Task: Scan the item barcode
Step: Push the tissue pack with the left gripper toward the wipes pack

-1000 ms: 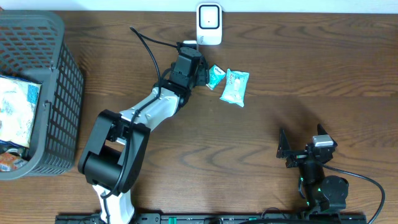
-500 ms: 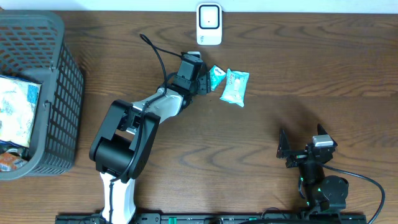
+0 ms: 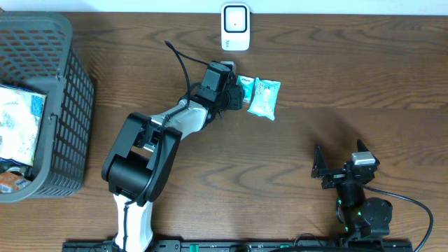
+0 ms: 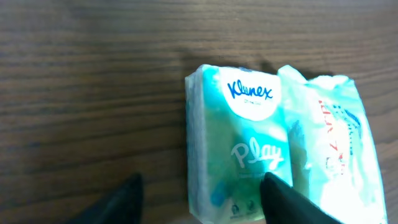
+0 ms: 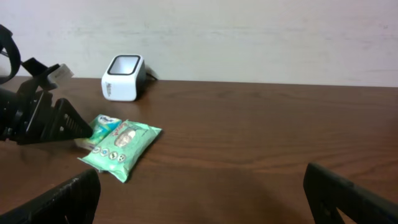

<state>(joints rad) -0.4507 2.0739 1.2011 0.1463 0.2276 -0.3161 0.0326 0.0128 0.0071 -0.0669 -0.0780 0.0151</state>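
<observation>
1. The item I am after is the small teal-and-white plastic-wrapped Kleenex tissue pack (image 4: 236,146). In the overhead view it lies flat on the brown wooden table (image 3: 315,77), upper middle of the frame, near the white box-shaped barcode scanner (image 3: 236,26).
2. A larger pale-green soft wipes packet (image 4: 333,149) touches its right edge.
3. The left gripper (image 4: 202,183) is not gripping. Its jaws straddle the tissue pack, one fingertip clear of the left edge, the other at the seam between the packs.
4. The right gripper (image 5: 202,193) hangs spread wide and empty at the lower right of the overhead view.
5. I judge the pack light, squashy and slick-filmed. It should give under pressure and could slide.
6. I would pinch across its short width, mid-body, leaving the neighbour out.
</observation>
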